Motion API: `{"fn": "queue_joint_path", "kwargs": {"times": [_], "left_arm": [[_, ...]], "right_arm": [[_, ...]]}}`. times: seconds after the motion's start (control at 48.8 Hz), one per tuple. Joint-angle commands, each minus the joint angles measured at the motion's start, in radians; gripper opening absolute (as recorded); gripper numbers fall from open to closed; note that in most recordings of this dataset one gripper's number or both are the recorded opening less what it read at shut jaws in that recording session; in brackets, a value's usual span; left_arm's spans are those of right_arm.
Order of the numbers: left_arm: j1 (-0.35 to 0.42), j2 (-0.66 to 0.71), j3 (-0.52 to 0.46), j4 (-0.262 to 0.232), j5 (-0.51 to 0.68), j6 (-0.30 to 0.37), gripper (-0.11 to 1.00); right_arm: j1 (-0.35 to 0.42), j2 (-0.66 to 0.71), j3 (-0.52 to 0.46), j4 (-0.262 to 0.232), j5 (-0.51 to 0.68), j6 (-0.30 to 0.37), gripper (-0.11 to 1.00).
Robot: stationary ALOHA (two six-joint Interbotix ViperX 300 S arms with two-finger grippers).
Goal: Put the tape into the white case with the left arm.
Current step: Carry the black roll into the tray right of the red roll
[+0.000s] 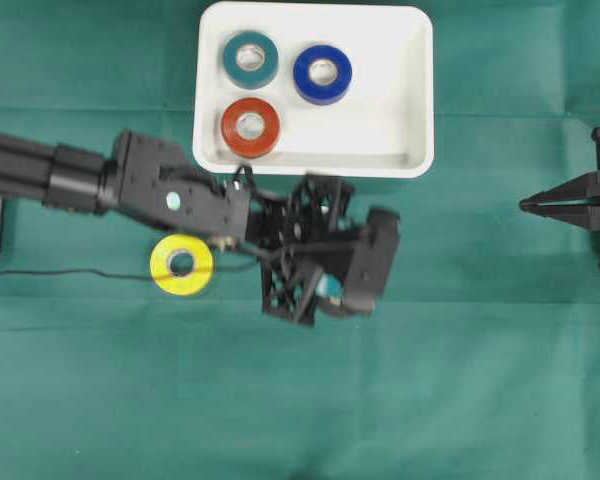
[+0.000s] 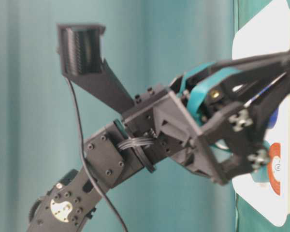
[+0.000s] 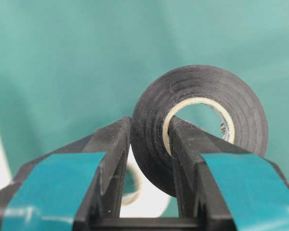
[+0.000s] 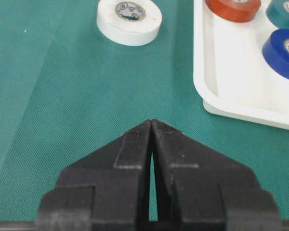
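Black tape [image 3: 197, 125] clamped in left end effector [image 3: 151, 144], beside white case [image 1: 420, 100] rim.

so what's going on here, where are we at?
The left gripper is shut on a black tape roll, one finger through its core, held over the green cloth just short of the white case. Teal, blue and red rolls already lie inside. A yellow roll waits outside. The right gripper sits shut, off to the side.

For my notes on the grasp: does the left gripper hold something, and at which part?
Yes. The left gripper holds a black tape roll by its wall: one finger in the core hole, the other on the outer face.
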Motion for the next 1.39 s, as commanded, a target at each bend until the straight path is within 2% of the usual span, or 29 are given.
{"fn": "queue_joint_path", "kwargs": {"times": [0.0, 0.287, 0.799, 0.943, 1.373], "left_arm": [[0.038, -0.067, 0.011, 0.002, -0.005, 0.017, 0.22], [0.153, -0.118, 0.066, 0.003, -0.005, 0.077, 0.22], [0.313, -0.106, 0.066, 0.003, -0.012, 0.189, 0.22], [0.336, -0.095, 0.066, 0.002, -0.023, 0.196, 0.22], [0.341, -0.064, 0.067, 0.002, -0.037, 0.193, 0.22]], "right_arm": [[0.000, 0.006, -0.011, -0.002, -0.011, 0.000, -0.09], [0.000, 0.006, -0.009, 0.000, -0.011, 0.000, -0.09], [0.000, 0.006, -0.009, 0.000, -0.012, 0.000, -0.09], [0.000, 0.006, -0.009, 0.000, -0.012, 0.000, -0.09], [0.000, 0.008, -0.009, 0.000, -0.012, 0.000, -0.09]]}}
